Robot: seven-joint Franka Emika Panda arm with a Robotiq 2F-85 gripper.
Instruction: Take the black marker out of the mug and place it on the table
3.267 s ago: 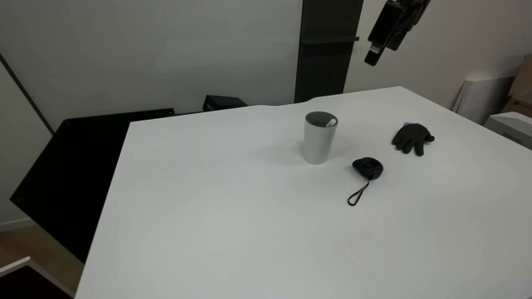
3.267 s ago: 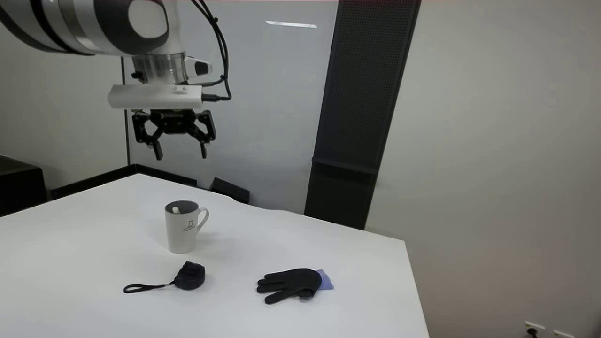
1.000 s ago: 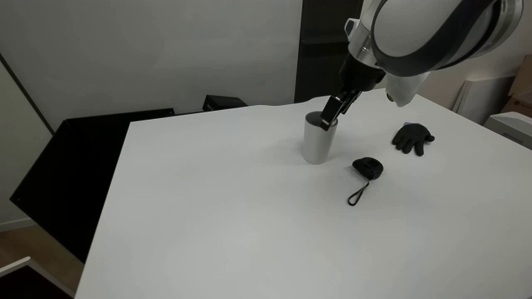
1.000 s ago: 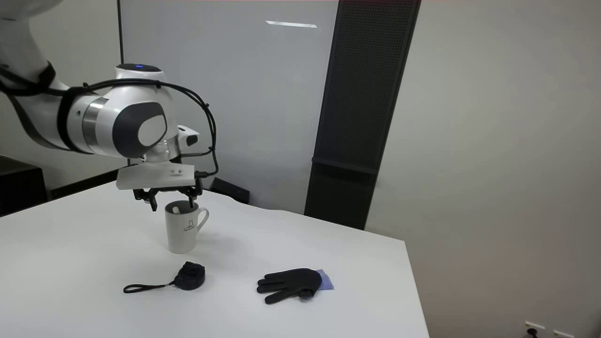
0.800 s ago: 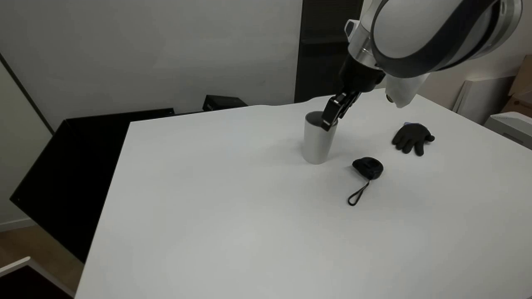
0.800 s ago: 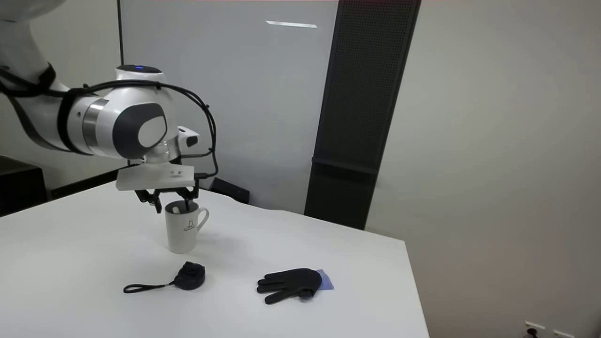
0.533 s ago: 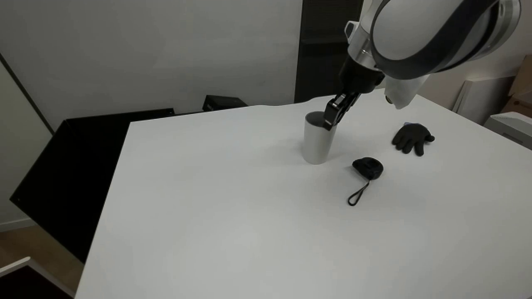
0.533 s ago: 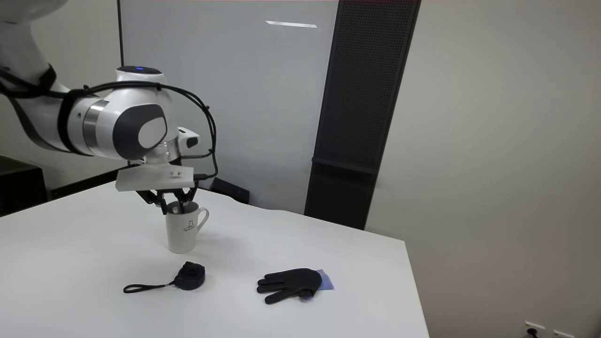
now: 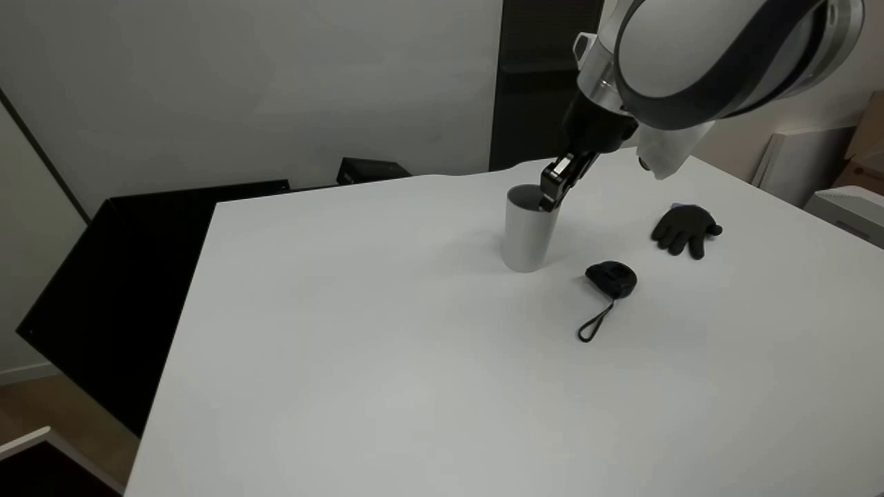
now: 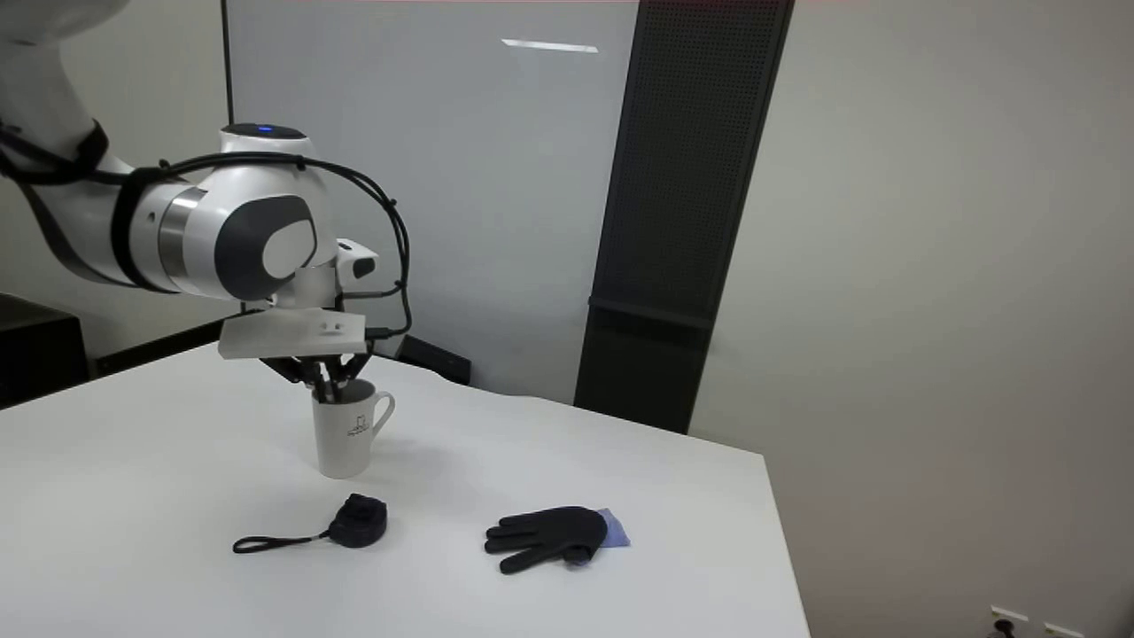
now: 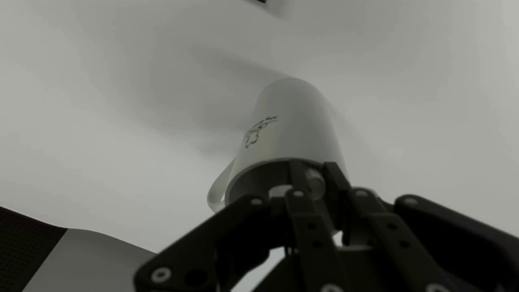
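Note:
The light mug [image 9: 525,238] stands upright on the white table [image 9: 331,345], its handle [image 10: 384,412] visible in an exterior view. At the mug's mouth in the wrist view, the marker [image 11: 316,186] shows only its pale round end, lying against one side inside the rim. My gripper [image 11: 313,165] is shut on that end, one finger [image 11: 297,172] on either side of it, the fingertips reaching in at the rim. In both exterior views the gripper [image 10: 328,394] points down at the mug's opening and hides the marker. The marker's lower part is hidden inside the mug.
A black tape measure [image 9: 612,279] with a wrist loop lies near the mug. Farther off is a black glove [image 10: 549,534] with a blue piece [image 10: 613,528] at its cuff. A dark perforated panel [image 10: 682,204] stands behind the table.
My gripper has come down from high above the table to the mug. Over the last second its fingers have moved together from wide apart onto the marker's end. The mug stands where it was.

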